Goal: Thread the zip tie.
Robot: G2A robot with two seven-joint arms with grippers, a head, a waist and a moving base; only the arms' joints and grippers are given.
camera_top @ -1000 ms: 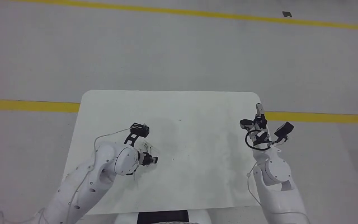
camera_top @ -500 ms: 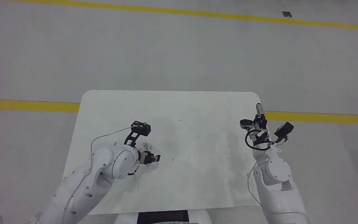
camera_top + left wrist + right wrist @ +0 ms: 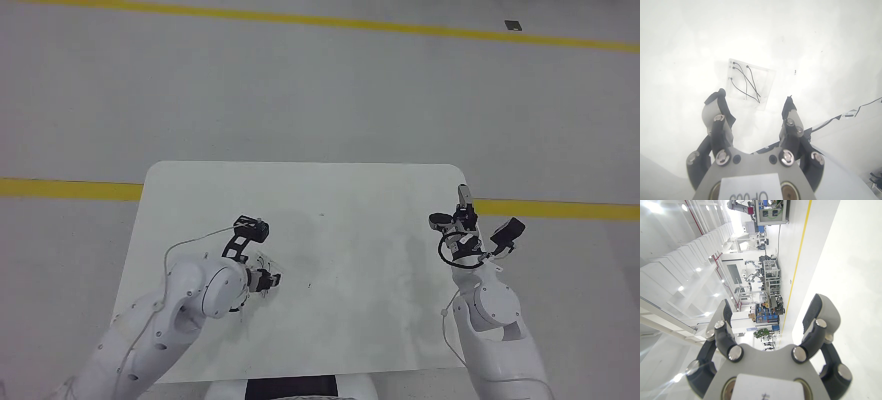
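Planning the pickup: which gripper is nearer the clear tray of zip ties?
Left. The left gripper hangs just beside the clear tray; the right gripper is across the table.

Left pincer (image 3: 755,94): fingers spread, holding nothing, over the white surface (image 3: 696,47).
Clear tray (image 3: 772,75): flat on the surface, near the fingertips.
Zip ties (image 3: 745,81): several, black, crossing in the tray.

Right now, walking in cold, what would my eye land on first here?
Probably the thin black zip ties lying on a clear square tray on the white table, with the left gripper open just short of them. Next, the right gripper, also open and empty, at the table's right edge, facing the hall.
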